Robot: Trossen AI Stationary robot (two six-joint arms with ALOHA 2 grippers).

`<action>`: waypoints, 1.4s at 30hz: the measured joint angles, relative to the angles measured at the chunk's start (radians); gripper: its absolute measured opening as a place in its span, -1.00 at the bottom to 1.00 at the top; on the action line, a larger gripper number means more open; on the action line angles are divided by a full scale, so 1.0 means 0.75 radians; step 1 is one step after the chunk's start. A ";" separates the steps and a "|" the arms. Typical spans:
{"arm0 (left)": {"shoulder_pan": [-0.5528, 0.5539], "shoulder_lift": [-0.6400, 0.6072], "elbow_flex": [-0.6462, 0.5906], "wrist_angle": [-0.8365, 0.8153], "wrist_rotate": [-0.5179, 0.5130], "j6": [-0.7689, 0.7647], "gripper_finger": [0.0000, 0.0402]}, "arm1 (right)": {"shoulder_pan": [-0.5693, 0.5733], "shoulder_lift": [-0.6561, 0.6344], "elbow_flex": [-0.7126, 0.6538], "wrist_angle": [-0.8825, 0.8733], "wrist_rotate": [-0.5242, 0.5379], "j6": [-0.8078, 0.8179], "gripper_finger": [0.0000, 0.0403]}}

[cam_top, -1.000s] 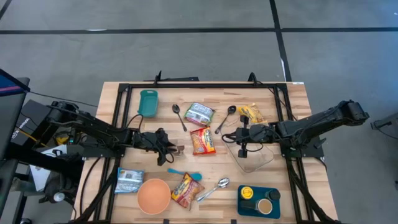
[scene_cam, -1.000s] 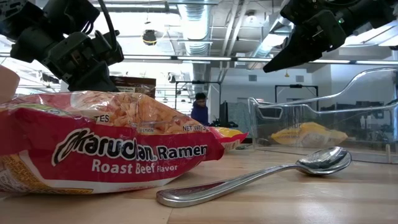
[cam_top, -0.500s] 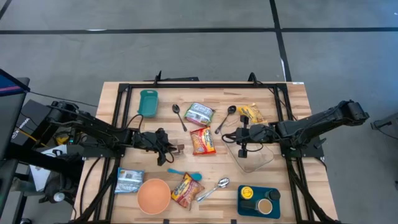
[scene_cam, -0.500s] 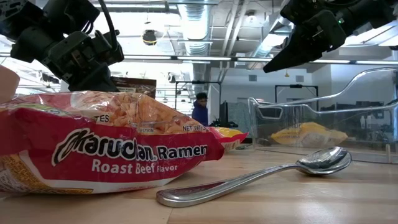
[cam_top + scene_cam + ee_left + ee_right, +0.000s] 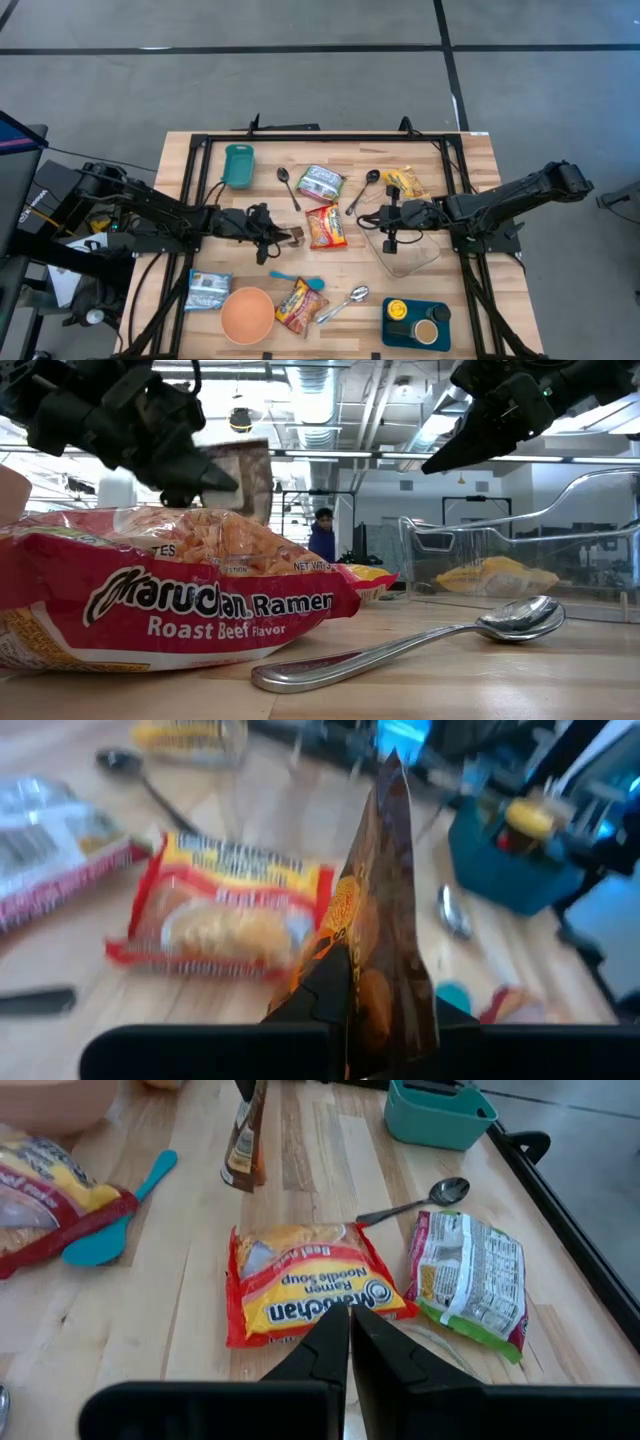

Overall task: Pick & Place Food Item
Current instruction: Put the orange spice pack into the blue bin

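Since a second ago, closed and lifted: left tool (image 5: 283,238) now pinched tight on a small brown snack packet (image 5: 294,237), raised off the table (image 5: 470,150) and swung upright, just left of the red noodle pack (image 5: 326,226). Seen hanging upright from the fingers in the left wrist view (image 5: 375,935), gripped at its lower edge.

For a clean carry, probably best to keep the pinch firm, lift a little higher to clear the noodle pack, then travel level toward the clear tub (image 5: 405,252) without swinging the floppy packet; destination only a guess.

Right tool (image 5: 372,221) shut, holding nothing, hovering above the table between the noodle pack and the clear tub.

Counted left to right in the overhead view: one teal bin (image 5: 238,165), one blue-white packet (image 5: 208,290), one orange bowl (image 5: 247,314), one teal spatula (image 5: 298,279), three spoons, two red noodle packs, one green-white packet (image 5: 320,182), one yellow bag (image 5: 404,183), one clear tub, one blue tray (image 5: 402,331) with two cups
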 joint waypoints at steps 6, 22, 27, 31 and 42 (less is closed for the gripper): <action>0.001 0.000 0.000 0.221 -0.083 0.042 -0.98 | 0.001 0.000 0.000 0.026 0.000 0.000 -0.95; 0.140 0.000 0.015 0.749 -0.110 0.360 -0.98 | -0.006 0.000 0.000 0.002 -0.001 -0.079 -0.95; 0.189 0.010 0.162 0.514 -0.052 0.362 -0.99 | -0.083 0.000 0.000 -0.036 -0.001 -0.085 -0.95; 0.206 0.056 0.316 0.254 -0.013 0.360 -0.98 | -0.180 0.000 0.001 -0.084 -0.001 -0.085 -0.96; 0.213 0.337 0.674 -0.194 0.126 0.337 -0.98 | -0.400 0.000 0.001 -0.129 -0.284 -0.116 -1.00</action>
